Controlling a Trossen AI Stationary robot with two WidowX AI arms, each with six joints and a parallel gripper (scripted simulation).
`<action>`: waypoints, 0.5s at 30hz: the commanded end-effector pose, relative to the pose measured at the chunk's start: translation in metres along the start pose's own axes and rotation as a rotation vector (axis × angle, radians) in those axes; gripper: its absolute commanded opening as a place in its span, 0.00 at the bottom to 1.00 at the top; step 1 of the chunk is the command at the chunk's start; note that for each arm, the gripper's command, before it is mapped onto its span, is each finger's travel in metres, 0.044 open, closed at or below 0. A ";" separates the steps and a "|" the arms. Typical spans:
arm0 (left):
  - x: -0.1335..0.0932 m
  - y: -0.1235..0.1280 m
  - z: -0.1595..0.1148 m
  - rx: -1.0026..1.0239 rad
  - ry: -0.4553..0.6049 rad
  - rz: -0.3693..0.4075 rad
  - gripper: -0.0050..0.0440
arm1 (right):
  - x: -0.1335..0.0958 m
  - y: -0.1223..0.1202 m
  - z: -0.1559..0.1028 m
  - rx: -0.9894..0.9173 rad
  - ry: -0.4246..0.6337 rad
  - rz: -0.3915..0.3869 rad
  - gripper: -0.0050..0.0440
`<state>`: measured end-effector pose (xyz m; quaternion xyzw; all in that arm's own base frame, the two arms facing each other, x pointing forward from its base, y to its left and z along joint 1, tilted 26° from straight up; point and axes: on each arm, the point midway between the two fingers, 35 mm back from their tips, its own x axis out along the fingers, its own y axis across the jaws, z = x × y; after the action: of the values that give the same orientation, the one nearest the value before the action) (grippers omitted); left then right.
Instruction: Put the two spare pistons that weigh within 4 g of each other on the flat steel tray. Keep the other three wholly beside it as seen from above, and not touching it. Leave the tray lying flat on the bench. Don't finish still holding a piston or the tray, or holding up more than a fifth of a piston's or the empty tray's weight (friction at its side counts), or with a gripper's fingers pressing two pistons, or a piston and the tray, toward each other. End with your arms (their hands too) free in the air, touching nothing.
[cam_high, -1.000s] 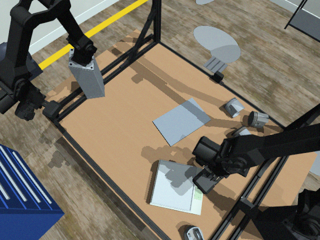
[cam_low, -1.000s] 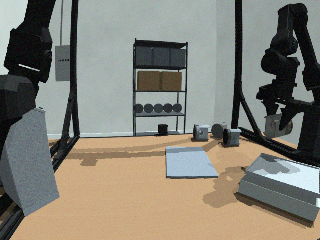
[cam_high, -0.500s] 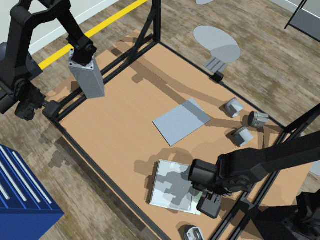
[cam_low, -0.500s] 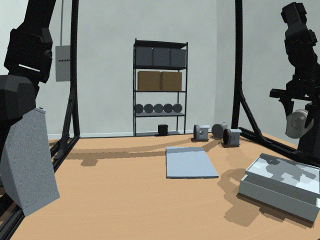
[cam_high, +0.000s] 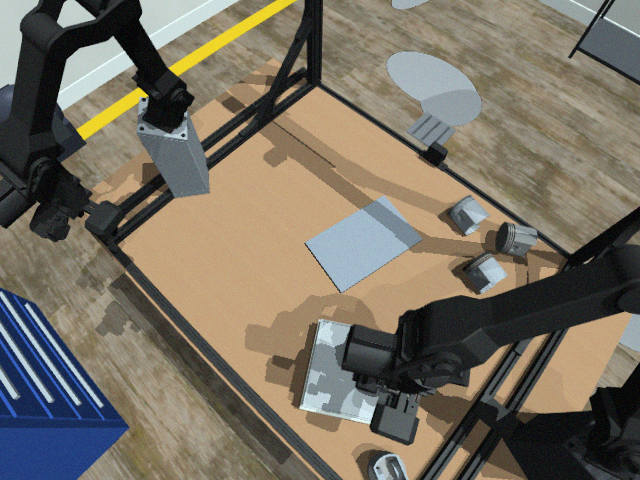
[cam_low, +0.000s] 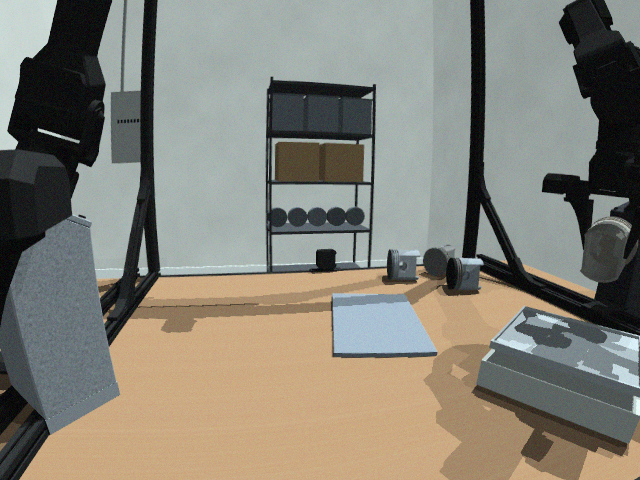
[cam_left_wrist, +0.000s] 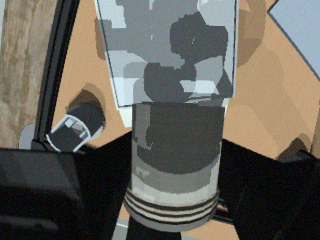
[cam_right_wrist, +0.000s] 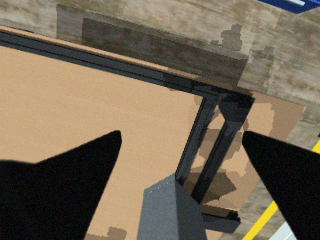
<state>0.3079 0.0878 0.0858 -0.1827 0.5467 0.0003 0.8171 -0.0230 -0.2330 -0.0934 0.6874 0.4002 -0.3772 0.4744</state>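
Note:
My left gripper (cam_high: 395, 410) (cam_low: 608, 242) is shut on a grey piston (cam_low: 602, 253) (cam_left_wrist: 175, 160) and holds it in the air over the near edge of a white weighing scale (cam_high: 328, 369) (cam_low: 558, 361) (cam_left_wrist: 165, 45). The flat steel tray (cam_high: 361, 242) (cam_low: 379, 325) (cam_left_wrist: 300, 25) lies bare mid-bench. Three pistons (cam_high: 467, 214) (cam_high: 515, 238) (cam_high: 484, 272) lie on their sides beyond it; they also show in the exterior view (cam_low: 403, 265) (cam_low: 438, 259) (cam_low: 463, 274). Another piston (cam_high: 388, 467) (cam_left_wrist: 75, 130) lies by the bench's edge near the scale. My right gripper (cam_right_wrist: 181, 136) is open and empty, high at the far corner.
A black frame (cam_high: 206, 356) rims the bench, with uprights at the corners (cam_low: 147, 155). A grey box-shaped body (cam_high: 173, 152) (cam_low: 51, 330) hangs from my right arm. A shelf rack (cam_low: 320, 175) stands by the wall and a blue crate (cam_high: 41, 387) on the floor.

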 end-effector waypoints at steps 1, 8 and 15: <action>-0.001 0.002 0.021 -0.004 -0.002 0.002 0.43 | 0.000 0.000 0.000 0.000 0.001 0.002 1.00; 0.000 0.003 0.046 -0.004 -0.002 0.002 0.43 | 0.000 0.000 0.000 0.000 0.001 0.002 1.00; 0.000 0.006 0.081 -0.004 -0.002 0.002 0.43 | 0.000 0.000 0.000 0.000 0.001 0.002 1.00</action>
<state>0.3649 0.1116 0.1058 -0.1834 0.5473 0.0005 0.8166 -0.0230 -0.2330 -0.0934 0.6874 0.4002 -0.3772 0.4744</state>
